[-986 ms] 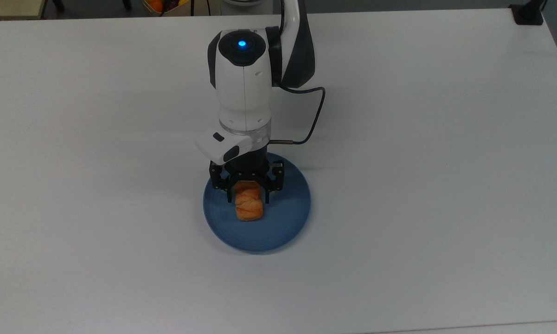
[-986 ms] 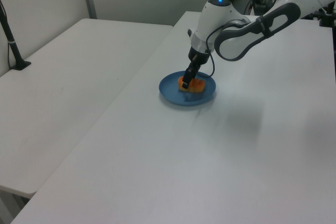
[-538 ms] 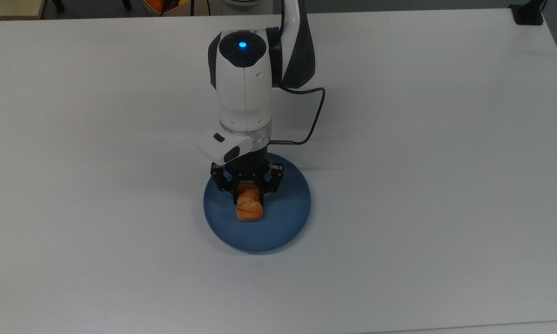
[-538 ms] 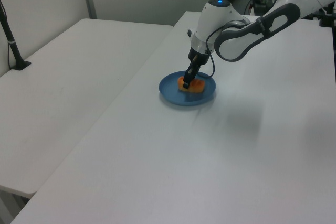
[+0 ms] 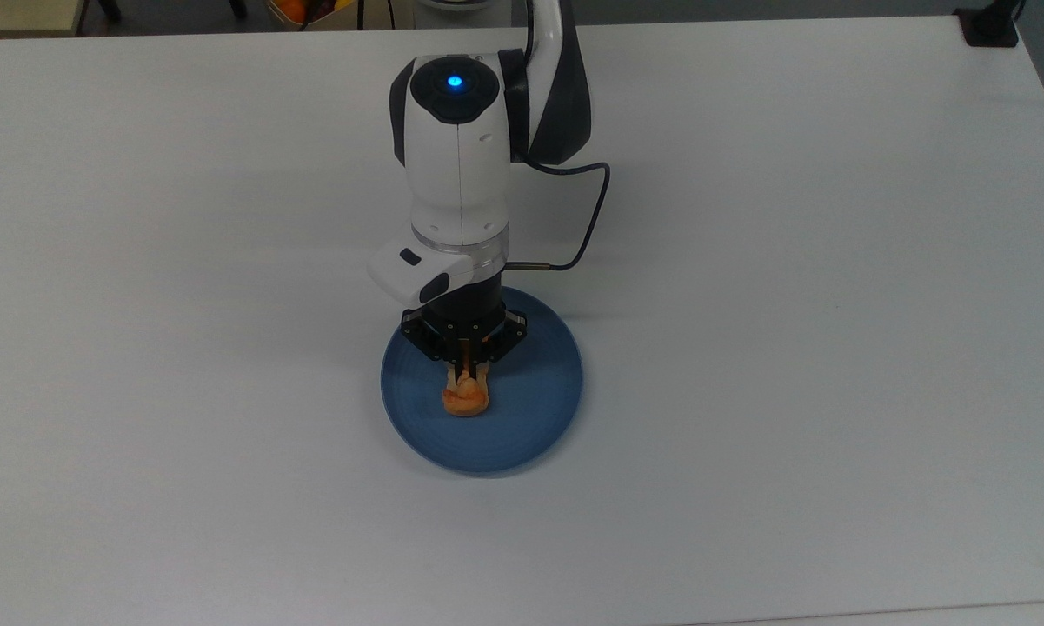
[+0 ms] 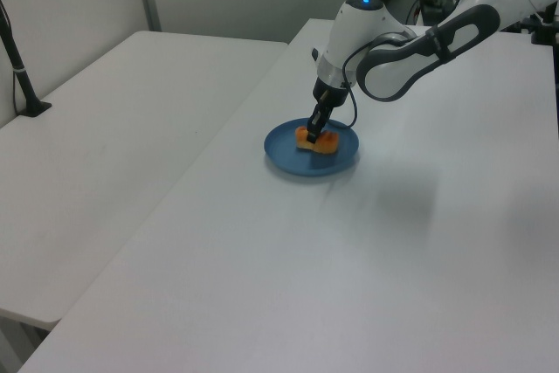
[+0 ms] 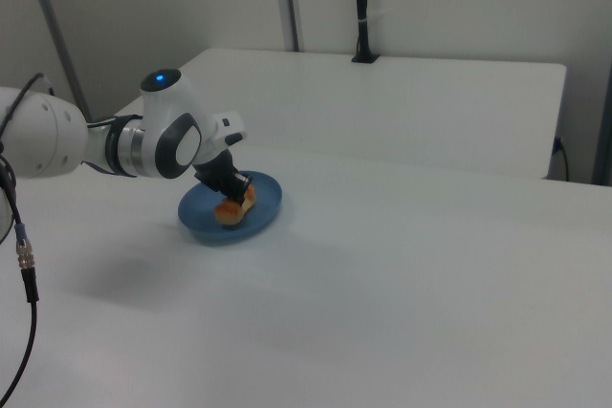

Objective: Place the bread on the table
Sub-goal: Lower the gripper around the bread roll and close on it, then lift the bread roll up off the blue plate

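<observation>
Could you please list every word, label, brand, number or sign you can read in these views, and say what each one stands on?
There is no readable text in any view.
The arm bears no legible marking, just a lit blue dot on top.
The blue plate, the bread pinched in the gripper, and the table are all plain.

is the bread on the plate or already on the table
On the plate. The small orange-golden bread sits on the round blue plate, pinched in the black end effector, not on the white table.
</observation>
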Controlling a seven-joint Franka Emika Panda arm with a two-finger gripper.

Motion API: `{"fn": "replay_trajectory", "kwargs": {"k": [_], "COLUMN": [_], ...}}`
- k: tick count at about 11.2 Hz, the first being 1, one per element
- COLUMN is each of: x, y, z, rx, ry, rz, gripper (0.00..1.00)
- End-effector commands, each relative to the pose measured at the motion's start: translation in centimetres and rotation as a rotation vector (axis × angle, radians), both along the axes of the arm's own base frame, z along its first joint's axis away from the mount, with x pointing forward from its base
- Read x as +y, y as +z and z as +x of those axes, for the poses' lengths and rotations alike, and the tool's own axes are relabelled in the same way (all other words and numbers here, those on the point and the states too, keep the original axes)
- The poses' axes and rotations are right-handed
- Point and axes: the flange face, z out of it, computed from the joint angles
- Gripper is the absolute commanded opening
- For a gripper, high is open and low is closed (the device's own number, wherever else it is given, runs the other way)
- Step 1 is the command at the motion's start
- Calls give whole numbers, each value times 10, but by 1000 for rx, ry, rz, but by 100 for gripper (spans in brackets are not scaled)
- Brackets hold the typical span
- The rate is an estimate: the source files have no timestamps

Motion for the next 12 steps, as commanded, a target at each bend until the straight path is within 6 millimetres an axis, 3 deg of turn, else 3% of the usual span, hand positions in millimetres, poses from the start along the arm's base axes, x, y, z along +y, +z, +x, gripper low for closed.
{"fn": "replay_trajectory", "kwargs": {"k": [1, 5, 7, 9, 12], "x": [1, -5, -4, 6, 85], "y": [34, 117, 137, 142, 139], "z": [-9, -31, -37, -39, -54], "rx": [34, 76, 70, 63, 53], "ry": [-8, -23, -23, -9, 18], "rz": [-13, -19, -17, -10, -8], "gripper": [9, 9, 9, 9, 9]}}
